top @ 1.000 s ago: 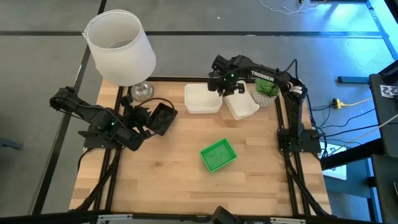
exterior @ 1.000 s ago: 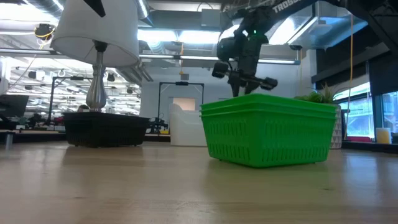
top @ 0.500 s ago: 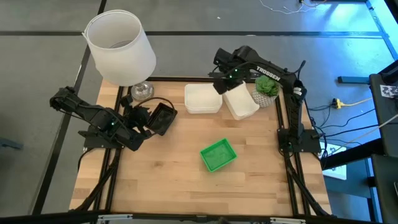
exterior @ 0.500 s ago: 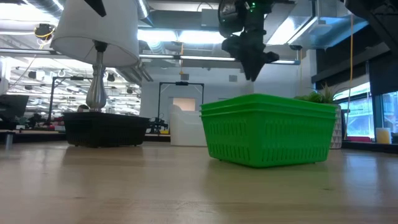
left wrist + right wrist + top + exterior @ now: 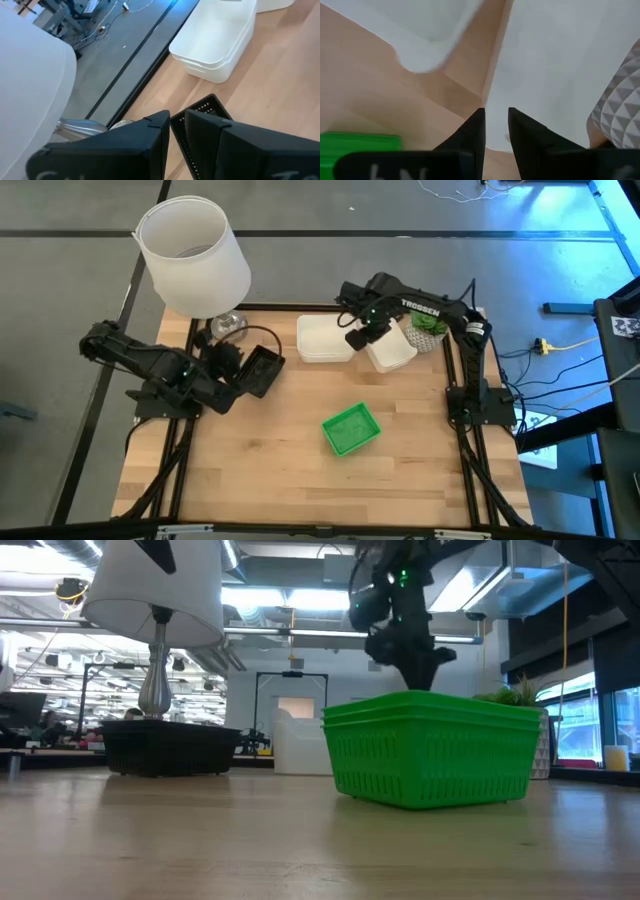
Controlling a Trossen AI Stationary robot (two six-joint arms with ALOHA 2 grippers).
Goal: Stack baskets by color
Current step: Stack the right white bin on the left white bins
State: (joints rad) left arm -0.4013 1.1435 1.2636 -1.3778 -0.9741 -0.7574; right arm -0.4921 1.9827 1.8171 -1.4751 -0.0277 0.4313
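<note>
A black mesh basket point(image 5: 262, 370) rests on the table at the left, and my left gripper point(image 5: 245, 372) is above it, holding nothing. Two white baskets stacked point(image 5: 326, 338) stand at the far middle. Right of them a single white basket point(image 5: 393, 348) lies askew, with my right gripper point(image 5: 367, 337) pointing down, part open above its left edge. Green baskets point(image 5: 351, 428), stacked, stand on the table near its middle. In the low view they hide the single white basket. My left gripper has nothing between its two fingers, which are well above the black basket, coming slanting down from the table's left. The basket's bottom is on the table point(image 5: 170, 768). My right gripper holds nothing, its two fingers part open above the single white basket's left end. That basket is on the table.
A tall lamp with a white shade point(image 5: 192, 255) stands at the far left corner, close behind the black basket. A small potted plant point(image 5: 428, 325) stands at the far right, just beyond the single white basket. Bare wood lies along the near edge.
My right gripper has rolled about its wrist, risen and come down again at the single white basket's left end, ending a little nearer the table's near edge. The white basket has not shifted. The other baskets have stayed where they were.
</note>
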